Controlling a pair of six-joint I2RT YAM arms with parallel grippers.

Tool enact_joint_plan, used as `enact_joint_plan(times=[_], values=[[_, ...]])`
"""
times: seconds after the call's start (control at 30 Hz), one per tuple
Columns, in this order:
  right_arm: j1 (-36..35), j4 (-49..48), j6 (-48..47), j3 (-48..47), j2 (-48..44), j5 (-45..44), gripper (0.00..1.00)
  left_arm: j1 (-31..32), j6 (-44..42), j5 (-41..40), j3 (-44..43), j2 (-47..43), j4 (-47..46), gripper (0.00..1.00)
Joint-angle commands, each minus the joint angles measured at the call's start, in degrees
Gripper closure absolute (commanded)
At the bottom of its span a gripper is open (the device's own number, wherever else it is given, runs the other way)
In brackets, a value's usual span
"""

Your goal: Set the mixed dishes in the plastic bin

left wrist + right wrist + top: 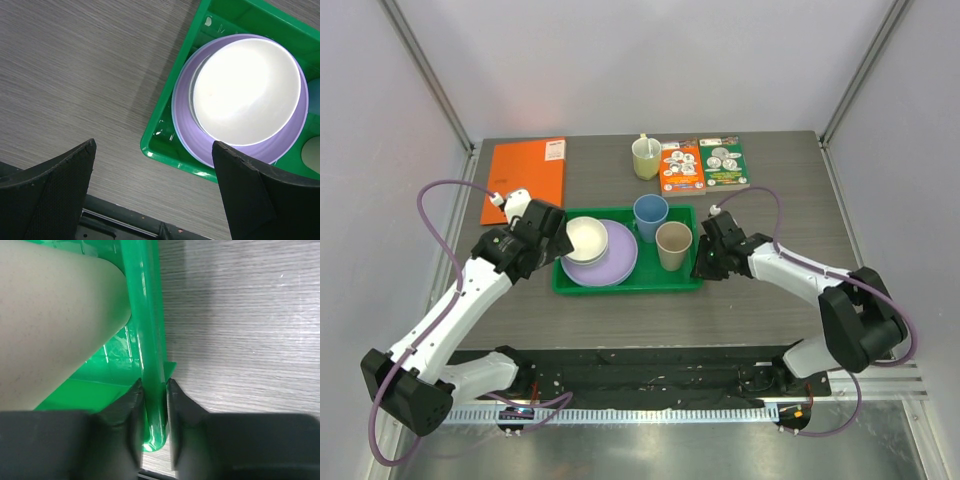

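Note:
The green plastic bin (682, 283) holds a lilac plate (620, 265) stacked with the cream bowl (586, 237) on top, a blue cup (650, 216) and a beige cup (673, 245). My right gripper (700, 262) is shut on the bin's right rim (150, 340), beside the beige cup (55, 325). My left gripper (542, 238) is open and empty above the bin's left edge (165, 150), next to the bowl (247, 90) and lilac plate (186, 127).
An orange folder (525, 177) lies at the back left. A pale yellow-green mug with a spoon (646, 157) and two booklets (682, 165) (724, 162) lie behind the bin. The table's front edge with a black rail (650, 370) is near the arm bases.

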State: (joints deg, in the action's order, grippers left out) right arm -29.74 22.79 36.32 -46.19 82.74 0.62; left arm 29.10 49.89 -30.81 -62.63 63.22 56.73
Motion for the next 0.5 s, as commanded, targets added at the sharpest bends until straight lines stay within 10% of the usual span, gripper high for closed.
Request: enact_joint_plan(times=[0.0, 0.47], values=[[1.3, 0.4, 1.5, 0.1, 0.3, 1.1, 0.61, -0.2, -0.1, -2.6, -0.3, -1.5, 0.8, 0.03], [5.1, 18.3, -4.5, -11.3, -13.2, -4.1, 0.48, -0.3, 1.3, -2.4, -2.4, -1.6, 1.1, 0.02]])
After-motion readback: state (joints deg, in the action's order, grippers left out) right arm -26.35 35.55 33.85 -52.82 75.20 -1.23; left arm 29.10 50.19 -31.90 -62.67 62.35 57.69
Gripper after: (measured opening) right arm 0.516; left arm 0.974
